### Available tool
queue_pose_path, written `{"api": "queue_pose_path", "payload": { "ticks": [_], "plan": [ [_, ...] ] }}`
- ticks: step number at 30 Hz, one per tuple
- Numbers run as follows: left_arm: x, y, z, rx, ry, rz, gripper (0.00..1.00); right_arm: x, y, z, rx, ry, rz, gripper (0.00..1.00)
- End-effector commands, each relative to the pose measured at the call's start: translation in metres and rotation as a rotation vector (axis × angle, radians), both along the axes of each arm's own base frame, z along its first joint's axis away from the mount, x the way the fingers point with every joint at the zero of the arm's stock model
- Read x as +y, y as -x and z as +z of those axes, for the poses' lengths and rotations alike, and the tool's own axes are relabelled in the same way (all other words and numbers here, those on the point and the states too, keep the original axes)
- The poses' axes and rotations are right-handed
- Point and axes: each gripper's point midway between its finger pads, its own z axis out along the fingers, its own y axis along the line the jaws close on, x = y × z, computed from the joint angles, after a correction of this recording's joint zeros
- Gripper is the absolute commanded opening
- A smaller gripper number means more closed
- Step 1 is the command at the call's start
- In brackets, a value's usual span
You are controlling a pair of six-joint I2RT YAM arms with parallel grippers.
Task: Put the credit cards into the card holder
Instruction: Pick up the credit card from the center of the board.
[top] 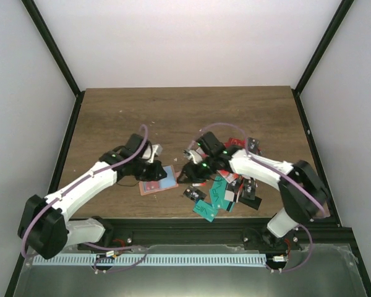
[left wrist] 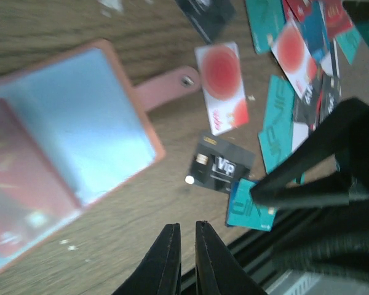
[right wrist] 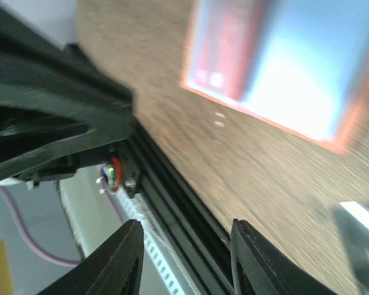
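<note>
At the left, the left claw [left wrist: 184, 226] hangs well above the wooden table [top: 173, 111], its fingers pinched almost together with nothing between them. Just right of it the card holder [top: 158, 180] lies open and flat near the front edge, with clear bluish pockets facing up. A red card [left wrist: 15, 163] sits in one pocket, and the strap tab [left wrist: 169, 86] points towards the scattered cards. Right of the holder the right claw [right wrist: 186, 227] hovers with its fingers spread apart and empty. Further right the credit cards [top: 226, 185] lie loose and overlapping on the table. A white one with a red disc [left wrist: 221, 92] and a black one [left wrist: 222, 165] lie nearest the holder, apart from it, with teal ones [left wrist: 277, 123] beyond.
</note>
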Motion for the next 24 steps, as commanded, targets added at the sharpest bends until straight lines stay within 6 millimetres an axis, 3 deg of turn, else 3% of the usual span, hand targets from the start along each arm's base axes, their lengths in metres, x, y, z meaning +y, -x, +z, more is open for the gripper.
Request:
{"api": "queue_pose_path", "payload": {
  "ticks": [1, 9, 12, 18, 24],
  "plan": [
    [-0.045, 0.009, -0.001, -0.017, 0.074, -0.104, 0.1, -0.049, 0.012, -0.015, 0.029, 0.1, -0.171, 0.43],
    [-0.113, 0.046, -0.027, 0.034, 0.07, -0.325, 0.1, -0.106, 0.069, -0.043, 0.113, 0.099, -0.337, 0.45],
    [-0.13, 0.055, -0.041, 0.06, 0.049, -0.372, 0.11, -0.113, 0.079, -0.05, 0.139, 0.068, -0.374, 0.46],
    [-0.146, 0.063, -0.073, 0.123, -0.011, -0.419, 0.1, -0.124, 0.088, -0.069, 0.19, 0.061, -0.44, 0.47],
    [-0.149, 0.063, -0.095, 0.163, -0.055, -0.435, 0.1, -0.13, 0.098, -0.085, 0.244, 0.048, -0.478, 0.48]
  ]
}}
